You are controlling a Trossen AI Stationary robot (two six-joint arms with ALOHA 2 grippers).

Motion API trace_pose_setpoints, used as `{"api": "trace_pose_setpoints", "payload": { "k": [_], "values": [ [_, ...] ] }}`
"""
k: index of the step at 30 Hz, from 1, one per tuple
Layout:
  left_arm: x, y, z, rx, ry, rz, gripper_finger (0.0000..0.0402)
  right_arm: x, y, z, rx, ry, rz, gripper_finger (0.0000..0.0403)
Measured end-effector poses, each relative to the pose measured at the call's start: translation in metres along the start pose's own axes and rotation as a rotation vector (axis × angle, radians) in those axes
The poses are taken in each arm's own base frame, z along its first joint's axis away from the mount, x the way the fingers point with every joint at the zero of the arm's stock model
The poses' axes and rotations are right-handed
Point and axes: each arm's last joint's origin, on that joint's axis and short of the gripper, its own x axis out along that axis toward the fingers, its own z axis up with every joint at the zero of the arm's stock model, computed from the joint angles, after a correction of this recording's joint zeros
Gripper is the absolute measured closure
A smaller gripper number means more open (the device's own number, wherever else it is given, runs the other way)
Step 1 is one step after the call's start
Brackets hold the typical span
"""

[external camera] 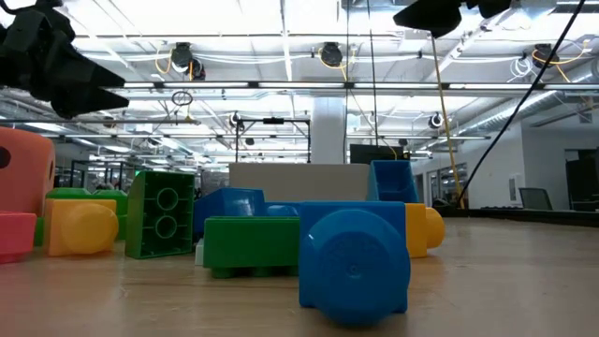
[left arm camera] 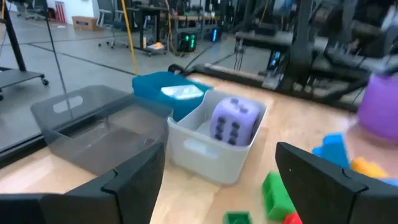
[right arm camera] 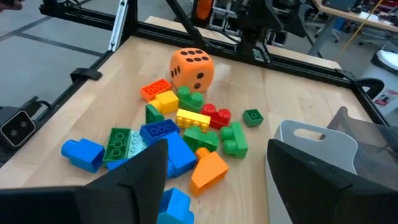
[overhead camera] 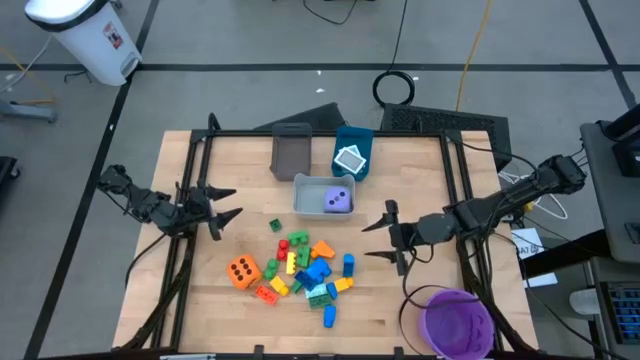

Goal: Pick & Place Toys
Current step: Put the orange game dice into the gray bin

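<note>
Scanning for writing, I read none on the bricks [overhead camera: 300, 268]; left tool [overhead camera: 228, 203] and right tool [overhead camera: 378, 240] hung spread, empty.

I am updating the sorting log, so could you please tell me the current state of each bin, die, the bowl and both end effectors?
Purple dotted plastic die: in the light grey bin.
Orange dotted plastic die: loose on the table.
White-teal square tile: in the blue rectangular bin.
Dark grey rectangular bin: looks empty.
Round purple bowl: looks empty.
Left end effector: open, holding nothing.
Right end effector: open, holding nothing.
</note>
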Motion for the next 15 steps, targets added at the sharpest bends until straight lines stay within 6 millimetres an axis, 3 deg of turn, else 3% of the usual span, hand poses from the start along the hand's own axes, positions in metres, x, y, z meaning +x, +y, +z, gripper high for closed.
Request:
{"api": "trace_pose_setpoints", "payload": {
  "k": [10, 15],
  "values": [
    [-0.002, -0.004, 0.022, -0.275, -0.15, -0.053, 0.0091, 0.0, 0.0, 0.002, 0.012, -0.018, -0.001, 0.016],
    [-0.002, -0.006, 0.022, -0.379, -0.128, -0.133, 0.0091, 0.0, 0.0, 0.002, 0.017, -0.021, -0.001, 0.0161]
  ]
}}
